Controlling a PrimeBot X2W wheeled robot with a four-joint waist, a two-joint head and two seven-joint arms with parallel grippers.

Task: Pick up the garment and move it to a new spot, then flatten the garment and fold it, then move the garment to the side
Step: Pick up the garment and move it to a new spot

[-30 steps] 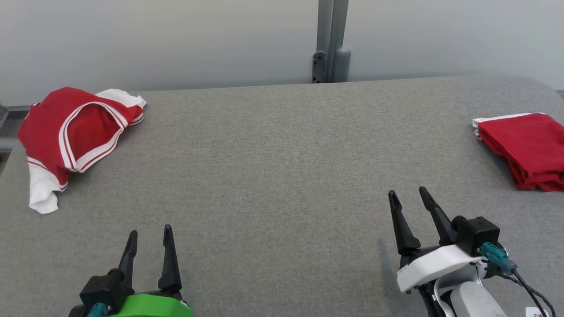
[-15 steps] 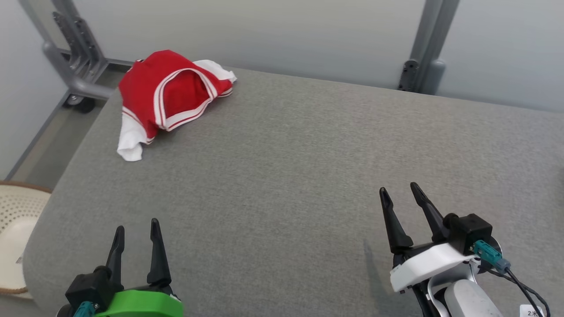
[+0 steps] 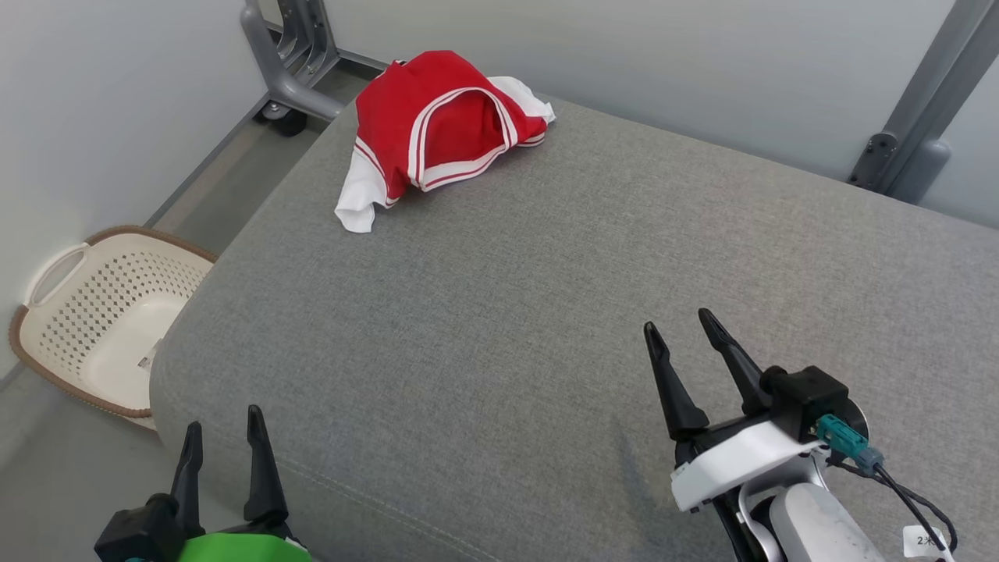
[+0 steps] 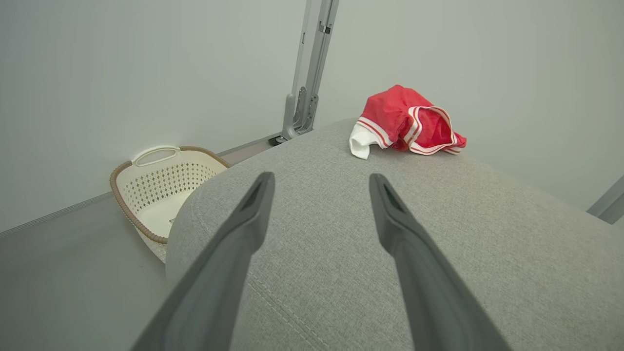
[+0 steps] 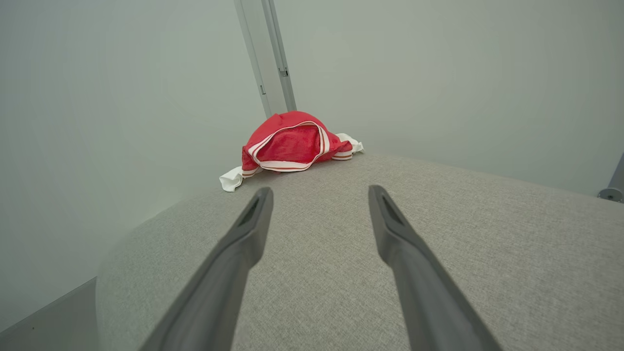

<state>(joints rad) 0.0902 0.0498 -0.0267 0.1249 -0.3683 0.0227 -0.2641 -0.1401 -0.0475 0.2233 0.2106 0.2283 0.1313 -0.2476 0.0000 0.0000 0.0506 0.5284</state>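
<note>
The garment [image 3: 437,133] is a crumpled red shirt with white trim and white sleeves, lying at the far left corner of the grey padded table [image 3: 546,312]. It also shows in the left wrist view as the garment [image 4: 407,124] and in the right wrist view as the garment [image 5: 292,144]. My left gripper [image 3: 224,437] hangs open at the table's near left corner, far from the garment. Over the near right part of the table my right gripper [image 3: 679,332] stands open. Nothing lies between either pair of fingers.
A cream perforated laundry basket [image 3: 94,312] with a brown rim sits on the floor left of the table, also seen as the basket [image 4: 161,185]. A grey metal frame leg [image 3: 281,55] stands behind the far left corner, and a post [image 3: 913,133] at the back right.
The head camera has swung left, so the whole picture shifted: the folded red stack at the right left the view and the basket and floor came in. Both grippers stay open.
</note>
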